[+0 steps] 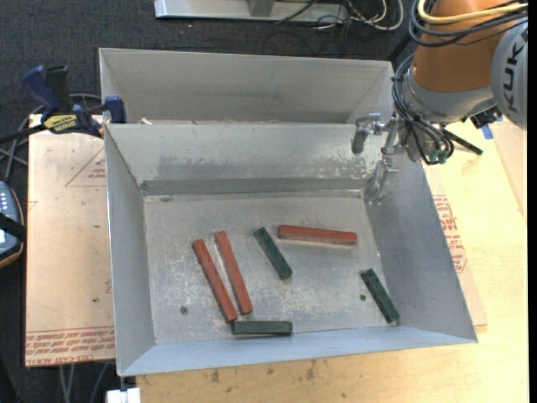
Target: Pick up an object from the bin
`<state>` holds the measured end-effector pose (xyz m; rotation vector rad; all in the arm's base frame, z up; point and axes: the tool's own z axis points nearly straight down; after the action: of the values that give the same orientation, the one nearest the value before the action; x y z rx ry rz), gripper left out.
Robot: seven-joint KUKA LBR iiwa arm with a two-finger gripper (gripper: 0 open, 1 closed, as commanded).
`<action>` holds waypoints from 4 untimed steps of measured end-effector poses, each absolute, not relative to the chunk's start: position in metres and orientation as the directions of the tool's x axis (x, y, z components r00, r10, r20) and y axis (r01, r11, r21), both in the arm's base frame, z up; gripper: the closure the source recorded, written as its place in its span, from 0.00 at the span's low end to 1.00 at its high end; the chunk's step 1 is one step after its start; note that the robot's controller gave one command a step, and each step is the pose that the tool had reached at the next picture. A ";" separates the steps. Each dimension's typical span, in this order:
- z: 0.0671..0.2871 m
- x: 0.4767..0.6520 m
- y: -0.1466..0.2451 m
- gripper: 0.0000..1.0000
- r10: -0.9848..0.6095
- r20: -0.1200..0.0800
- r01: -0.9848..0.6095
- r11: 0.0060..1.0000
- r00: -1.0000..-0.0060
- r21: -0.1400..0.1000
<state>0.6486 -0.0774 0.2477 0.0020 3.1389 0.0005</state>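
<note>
Arm (457, 57) cut off at top, right edges; tool (376, 183) outline indistinct.

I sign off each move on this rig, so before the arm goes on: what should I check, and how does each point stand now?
1. Nothing picked yet: ok, six bars lie in the bin.
2. The hand above a bar: not ok, it hangs by the back right corner.
3. The hand clear of the walls: cannot tell.
4. Nearest, the lone red bar, free all round: ok.
5. The paired red bars separable: not ok, they lie side by side.
6. The right green bar away from the wall: not ok.
</note>
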 end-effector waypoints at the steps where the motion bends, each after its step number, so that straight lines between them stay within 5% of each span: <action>1: 0.182 0.643 -0.060 0.00 -0.035 -0.007 -0.035 0.999 -0.999 0.000; 2: 0.159 0.631 -0.020 0.00 -0.082 0.001 -0.082 0.997 -0.997 0.002; 3: 0.123 0.635 -0.060 0.00 0.072 -0.005 0.072 0.997 -0.997 0.002; 4: 0.079 0.639 -0.065 0.00 -0.047 -0.004 -0.047 0.999 -0.999 0.000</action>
<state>0.6389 -0.0645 0.0794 -0.0734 3.1372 0.0004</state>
